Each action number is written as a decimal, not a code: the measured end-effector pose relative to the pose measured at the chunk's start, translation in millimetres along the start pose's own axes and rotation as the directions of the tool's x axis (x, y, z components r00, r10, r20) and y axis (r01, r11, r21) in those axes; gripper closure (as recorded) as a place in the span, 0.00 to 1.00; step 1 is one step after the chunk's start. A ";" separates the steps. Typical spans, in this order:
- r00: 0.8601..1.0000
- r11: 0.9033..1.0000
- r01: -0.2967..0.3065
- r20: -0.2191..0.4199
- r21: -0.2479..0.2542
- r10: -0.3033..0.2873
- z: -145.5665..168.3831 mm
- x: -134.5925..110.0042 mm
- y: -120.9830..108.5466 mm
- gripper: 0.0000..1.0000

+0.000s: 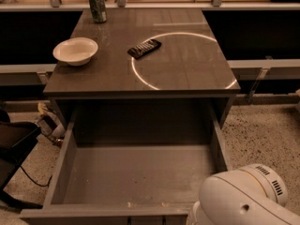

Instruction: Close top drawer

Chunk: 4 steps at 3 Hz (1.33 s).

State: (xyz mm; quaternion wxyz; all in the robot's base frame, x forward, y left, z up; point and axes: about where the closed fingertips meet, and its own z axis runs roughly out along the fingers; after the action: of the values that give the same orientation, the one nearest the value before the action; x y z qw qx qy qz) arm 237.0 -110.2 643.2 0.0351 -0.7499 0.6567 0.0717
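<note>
The top drawer [140,172] is a wide, deep grey-brown box, pulled far out toward me from under the cabinet top [187,64]. Its inside is empty and its front edge [103,215] runs along the bottom of the camera view. A white rounded segment of my arm [243,198] fills the bottom right corner, beside the drawer's front right corner. The gripper itself is out of view, below or behind this arm segment. The drawer's handle and the lower drawers are hidden from here.
On the cabinet top stand a white bowl [75,51], a black remote [144,48] and a green can [97,6]. A dark chair-like object with cables [14,144] sits left of the drawer. Speckled floor [267,130] lies to the right.
</note>
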 end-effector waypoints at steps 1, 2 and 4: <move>1.000 1.000 -0.003 -0.016 0.017 0.003 5.5 -2.2 -25.3 1.00; 1.000 1.000 -0.004 -0.024 0.028 0.005 6.1 -2.0 -34.8 1.00; 0.998 0.996 0.005 -0.062 0.087 0.000 1.5 3.5 -84.7 1.00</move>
State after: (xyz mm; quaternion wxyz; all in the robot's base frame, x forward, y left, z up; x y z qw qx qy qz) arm 321.2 -102.0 637.7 0.0474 -0.7504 0.6590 0.0196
